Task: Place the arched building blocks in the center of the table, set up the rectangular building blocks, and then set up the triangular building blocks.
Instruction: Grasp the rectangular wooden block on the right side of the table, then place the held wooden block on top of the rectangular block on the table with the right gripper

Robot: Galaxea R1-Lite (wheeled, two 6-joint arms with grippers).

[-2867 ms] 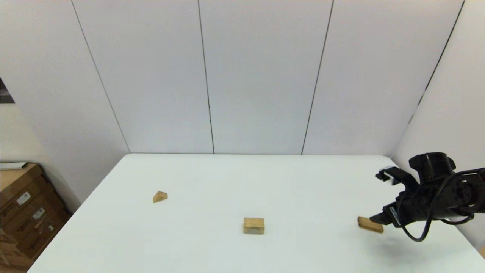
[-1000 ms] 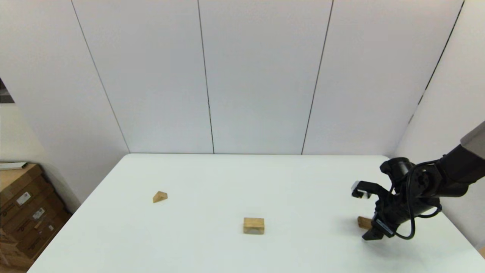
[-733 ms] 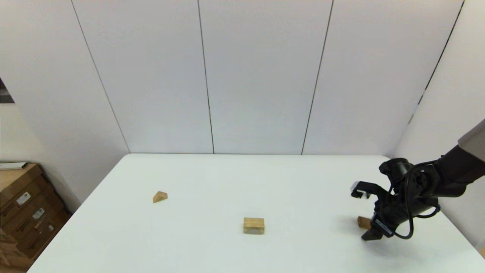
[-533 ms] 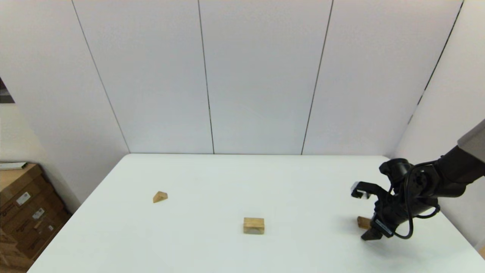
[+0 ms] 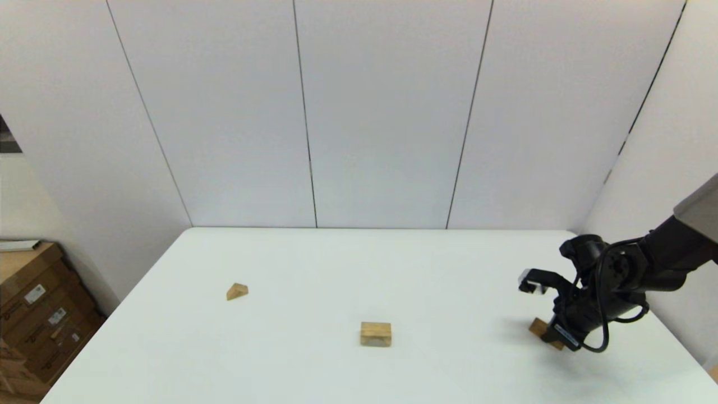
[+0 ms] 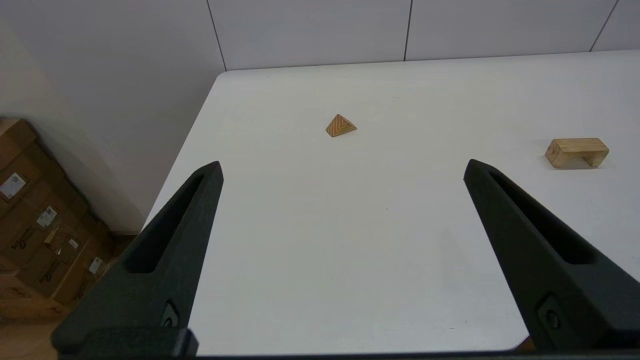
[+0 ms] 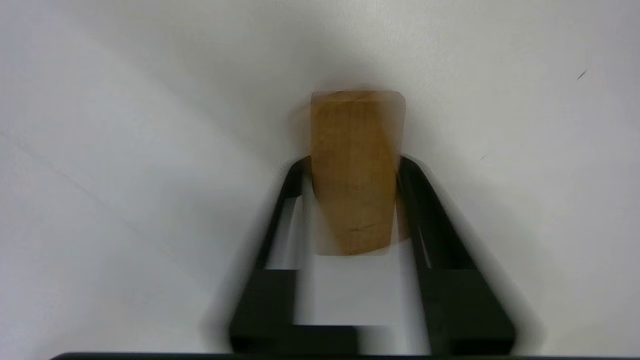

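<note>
The rectangular block (image 5: 539, 326), a flat brown slab, sits at the right side of the white table (image 5: 359, 264). My right gripper (image 5: 552, 335) is down over it. In the right wrist view the right gripper (image 7: 354, 162) is shut on the rectangular block (image 7: 354, 170), one finger against each long side. The arched block (image 5: 375, 333) rests legs-down near the table's middle, also seen in the left wrist view (image 6: 576, 151). The triangular block (image 5: 236, 291) lies at the left (image 6: 341, 125). My left gripper (image 6: 344, 164) hangs open off the near left, holding nothing.
Cardboard boxes (image 5: 33, 314) stand on the floor past the table's left edge, also in the left wrist view (image 6: 35, 220). White wall panels close the far side and the right. The table's right edge is close to the right arm.
The right arm swung in over the rectangular block and lowered. In the last half second its fingers drew together on the block. The arched and triangular blocks have not moved.
</note>
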